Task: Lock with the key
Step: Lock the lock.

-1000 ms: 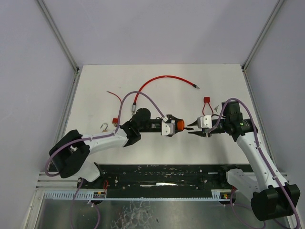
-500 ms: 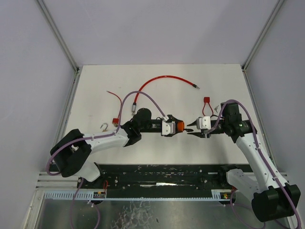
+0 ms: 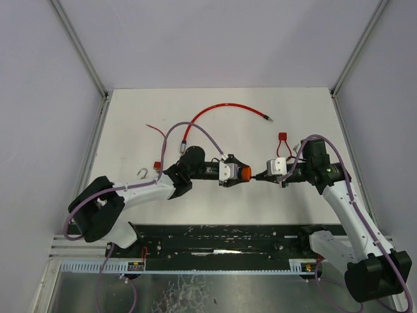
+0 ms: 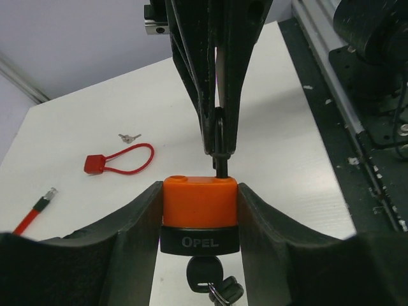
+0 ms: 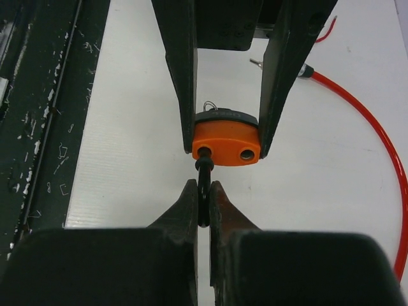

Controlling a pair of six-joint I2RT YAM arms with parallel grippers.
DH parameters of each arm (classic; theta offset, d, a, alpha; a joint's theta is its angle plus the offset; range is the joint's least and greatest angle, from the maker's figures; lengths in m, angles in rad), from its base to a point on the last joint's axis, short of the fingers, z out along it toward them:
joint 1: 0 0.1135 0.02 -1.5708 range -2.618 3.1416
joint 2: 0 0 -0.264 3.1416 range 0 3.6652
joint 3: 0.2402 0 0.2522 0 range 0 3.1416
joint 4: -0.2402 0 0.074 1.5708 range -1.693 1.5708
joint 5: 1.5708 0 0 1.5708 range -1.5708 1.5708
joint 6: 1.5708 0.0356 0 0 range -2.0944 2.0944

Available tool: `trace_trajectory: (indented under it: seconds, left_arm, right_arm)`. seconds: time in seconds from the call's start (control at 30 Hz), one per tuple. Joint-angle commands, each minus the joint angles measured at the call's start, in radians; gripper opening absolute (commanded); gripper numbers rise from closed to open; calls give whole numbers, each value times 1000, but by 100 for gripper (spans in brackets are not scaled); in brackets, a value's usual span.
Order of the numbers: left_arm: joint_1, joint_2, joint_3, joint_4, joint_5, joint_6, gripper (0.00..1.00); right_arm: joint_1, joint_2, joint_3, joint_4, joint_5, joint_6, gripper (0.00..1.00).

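My left gripper is shut on an orange padlock with a black band marked OPEL, held above the table. A black key on a ring sticks out of the padlock's underside, between the left fingers. The padlock's black shackle has one leg in the body; the other hole is empty. My right gripper is shut on the shackle, facing the left gripper. The padlock also shows in the right wrist view and in the top view.
A long red cable lies at the back of the white table. A small red cable lock and small keys lie back right. A red tag and metal hook lie left.
The right gripper has closed on the shackle. The left gripper with the padlock has stayed nearly in place.
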State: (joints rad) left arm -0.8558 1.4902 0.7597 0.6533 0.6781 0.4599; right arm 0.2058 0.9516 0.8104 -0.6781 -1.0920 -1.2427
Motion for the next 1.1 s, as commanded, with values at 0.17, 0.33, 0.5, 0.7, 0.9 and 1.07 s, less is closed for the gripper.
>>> trace_trajectory:
  seconds: [0.17, 0.33, 0.5, 0.7, 0.9, 1.07]
  left_arm:
    - [93, -85, -34, 251, 12, -229, 78]
    - [118, -102, -51, 261, 25, -264, 83]
    - [133, -43, -9, 208, 172, -291, 81]
    - [133, 27, 51, 112, 221, -293, 75]
    - [120, 79, 89, 68, 228, -282, 74]
    - [88, 116, 144, -77, 186, -204, 69]
  right_arm:
    - [-11, 28, 122, 85, -25, 406, 0]
    - [-44, 44, 139, 120, -59, 541, 0]
    - [-60, 49, 136, 101, -74, 530, 0]
    - [-63, 45, 136, 52, -89, 460, 0]
    - [-65, 36, 133, 14, -93, 394, 0]
    - [-65, 35, 134, 2, -90, 375, 0]
